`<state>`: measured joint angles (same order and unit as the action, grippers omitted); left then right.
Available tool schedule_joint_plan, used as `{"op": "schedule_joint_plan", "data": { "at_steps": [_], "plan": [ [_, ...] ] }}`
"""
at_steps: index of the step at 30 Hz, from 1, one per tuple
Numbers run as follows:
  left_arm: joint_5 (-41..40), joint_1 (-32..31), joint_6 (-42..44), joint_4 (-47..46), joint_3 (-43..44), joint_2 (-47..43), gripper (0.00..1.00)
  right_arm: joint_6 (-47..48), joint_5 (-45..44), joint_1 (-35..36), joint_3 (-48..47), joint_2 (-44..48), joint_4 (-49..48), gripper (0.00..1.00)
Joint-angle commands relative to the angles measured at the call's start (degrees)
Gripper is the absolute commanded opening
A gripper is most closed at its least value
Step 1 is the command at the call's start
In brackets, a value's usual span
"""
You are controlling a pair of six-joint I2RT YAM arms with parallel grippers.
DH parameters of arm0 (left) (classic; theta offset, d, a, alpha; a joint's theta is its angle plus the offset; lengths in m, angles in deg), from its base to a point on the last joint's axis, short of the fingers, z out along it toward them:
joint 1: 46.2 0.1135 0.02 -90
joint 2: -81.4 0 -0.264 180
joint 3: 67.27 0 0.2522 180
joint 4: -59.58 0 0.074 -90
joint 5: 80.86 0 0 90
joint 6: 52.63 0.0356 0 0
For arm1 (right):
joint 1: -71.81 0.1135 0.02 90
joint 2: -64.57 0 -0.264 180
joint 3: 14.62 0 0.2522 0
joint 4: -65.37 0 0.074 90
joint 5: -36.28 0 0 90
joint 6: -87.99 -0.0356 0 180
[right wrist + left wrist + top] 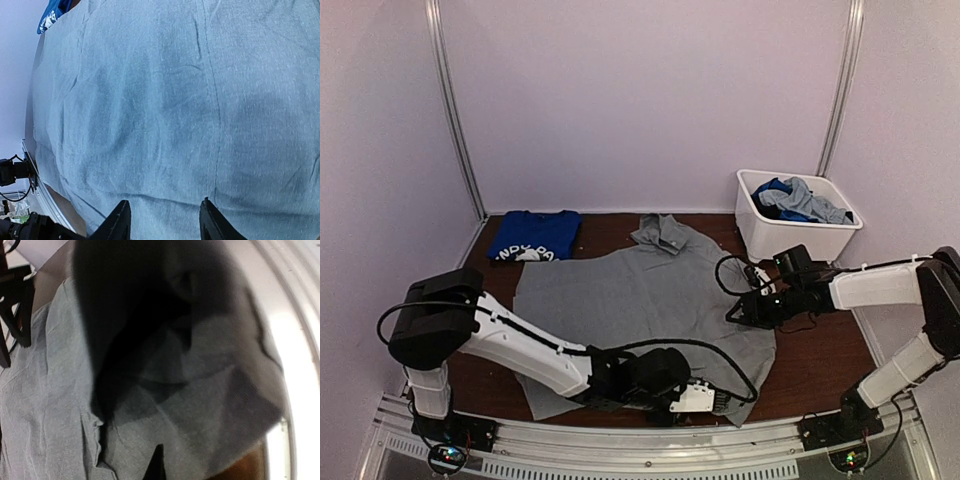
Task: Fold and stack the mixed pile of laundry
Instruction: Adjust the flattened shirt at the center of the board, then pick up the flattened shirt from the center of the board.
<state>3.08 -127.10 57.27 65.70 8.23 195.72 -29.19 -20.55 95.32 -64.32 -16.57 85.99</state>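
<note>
A large light-grey shirt point(640, 300) lies spread flat across the table, collar toward the back. My left gripper point(717, 402) sits low at the shirt's front hem near the table's near edge. In the left wrist view grey cloth point(200, 405) bunches close over the gripper point(157, 465), which is shut on it, with only a dark sliver of finger showing. My right gripper point(740, 312) rests at the shirt's right edge. Its fingers point(121, 220) stand apart over the grey fabric point(150, 100), gripping nothing. A folded royal-blue shirt point(535, 235) with white print lies at the back left.
A white plastic bin point(750, 225) at the back right holds more blue and grey garments point(798, 200). Bare brown table point(820, 360) shows to the right of the shirt. A metal rail point(650, 440) runs along the near edge. Walls enclose the sides and back.
</note>
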Motion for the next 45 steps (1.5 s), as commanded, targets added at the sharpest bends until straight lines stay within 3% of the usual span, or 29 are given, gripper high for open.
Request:
{"op": "schedule_joint_plan", "data": {
  "at_steps": [1, 6, 10, 13, 17, 21, 24, 31, 37, 45],
  "plan": [
    [8.2, -4.4, -0.6, 8.6, 4.6, -7.0, 0.0, 1.1, -1.8, 0.3, -2.0, -5.5, -5.2, 0.45],
    [22.1, -3.6, -9.5, 8.4, 5.2, -16.2, 0.0, 1.5, -3.5, 0.0, -3.1, -10.4, -5.5, 0.42],
    [32.6, 3.7, -26.3, -5.7, 1.6, -20.2, 0.0, 1.6, -4.0, -0.2, -4.1, -11.4, -5.3, 0.4],
    [32.4, 11.4, -38.1, -17.7, -3.4, -20.2, 0.0, 2.1, -4.4, -0.3, -5.8, -9.3, -3.3, 0.41],
    [28.2, 17.8, -44.9, -22.5, -5.6, -16.9, 0.03, 3.9, -6.3, -0.3, -10.2, -3.4, 3.2, 0.49],
    [24.9, 24.2, -50.0, -17.6, -4.3, -10.3, 0.25, 6.1, -10.2, -0.6, -15.7, 3.0, 11.9, 0.62],
    [22.2, 26.2, -50.4, -16.1, -6.5, -9.9, 0.38, 6.3, -8.4, -0.5, -16.5, 8.5, 15.5, 0.67],
    [15.7, 27.5, -50.5, -11.6, -13.9, -18.4, 0.68, 0.2, -1.7, 7.0, -6.2, 22.1, 17.4, 0.65],
    [13.3, 27.8, -53.0, -4.5, -17.0, -24.2, 0.71, -6.8, -3.4, 18.1, -0.7, 25.5, 15.5, 0.63],
    [2.1, 27.9, -63.3, 13.0, -25.2, -39.7, 0.7, -10.0, -7.0, 23.1, 1.1, 13.7, 6.4, 0.68]
  ]
}}
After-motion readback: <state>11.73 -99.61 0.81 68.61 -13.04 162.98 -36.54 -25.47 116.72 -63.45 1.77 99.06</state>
